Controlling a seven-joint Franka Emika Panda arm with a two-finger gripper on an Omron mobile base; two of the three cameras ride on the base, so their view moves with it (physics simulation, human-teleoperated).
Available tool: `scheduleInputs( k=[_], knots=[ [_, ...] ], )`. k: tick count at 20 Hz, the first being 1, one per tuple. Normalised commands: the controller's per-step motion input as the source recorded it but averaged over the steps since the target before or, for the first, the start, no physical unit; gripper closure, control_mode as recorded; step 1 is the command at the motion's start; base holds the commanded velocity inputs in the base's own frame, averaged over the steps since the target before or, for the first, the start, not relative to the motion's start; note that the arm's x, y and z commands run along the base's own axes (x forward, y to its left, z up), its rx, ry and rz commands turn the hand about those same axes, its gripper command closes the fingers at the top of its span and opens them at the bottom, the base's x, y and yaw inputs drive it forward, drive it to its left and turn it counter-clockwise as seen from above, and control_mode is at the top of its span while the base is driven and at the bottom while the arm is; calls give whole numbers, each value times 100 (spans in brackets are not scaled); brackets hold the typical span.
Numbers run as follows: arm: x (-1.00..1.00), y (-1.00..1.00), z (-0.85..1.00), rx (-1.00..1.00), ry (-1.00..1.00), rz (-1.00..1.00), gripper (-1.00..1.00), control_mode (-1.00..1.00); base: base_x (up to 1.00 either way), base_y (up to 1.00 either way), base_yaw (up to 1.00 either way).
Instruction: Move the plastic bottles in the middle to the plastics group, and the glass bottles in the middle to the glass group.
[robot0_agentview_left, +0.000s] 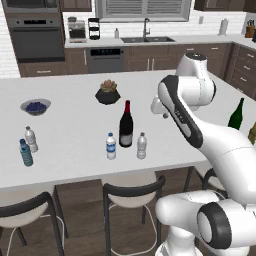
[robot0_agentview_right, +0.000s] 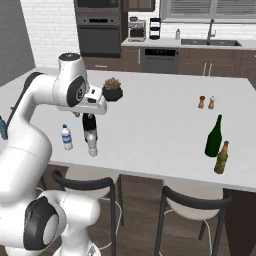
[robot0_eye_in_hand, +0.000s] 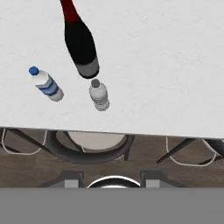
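Done: nothing yet, judging by where the bottles stand; all three middle bottles still at the near middle of the white surface (robot0_agentview_left: 75, 90).
Middle, glass: tall near-black wine bottle with red foil neck and pale label (robot0_agentview_left: 126, 125), upright, just behind the two small ones.
Middle, plastic: small clear water bottle with blue label (robot0_agentview_left: 111, 146) on the left, plain greyish clear water bottle (robot0_agentview_left: 142, 146) on the right, a little apart, both upright near the front edge.
Plastics group: clear small bottle with pale label (robot0_agentview_left: 31, 139) and blue-tinted small bottle with dark blue cap (robot0_agentview_left: 25, 152), far left, close together.
Glass group: tall dark green wine bottle (robot0_agentview_right: 214, 136) and amber-olive glass bottle (robot0_agentview_right: 221, 157), far right, just beside each other.
Left: three carries, two leftward, one rightward.
Arm pose: elbow bent high, hand poised above the middle trio, pointing down; plain greyish bottle nearest below in the hand view.
Jaws (robot0_eye_in_hand: 112, 178): holding nothing, well above the bottles; seemingly set at a moderate gap, though only the tips show.
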Motion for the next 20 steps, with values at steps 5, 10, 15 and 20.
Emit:
scheduleInputs(
  k=[5,10,15,20],
  knots=[
    [-11,0,-4,0,-1,0,-100,-100,0,0,0],
    [-35,8,-38,3,6,0,-100,-100,0,0,0],
    [8,17,-63,0,1,5,-100,-100,0,0,0],
    [71,19,-53,-1,1,16,-100,-100,0,0,0]
  ],
)
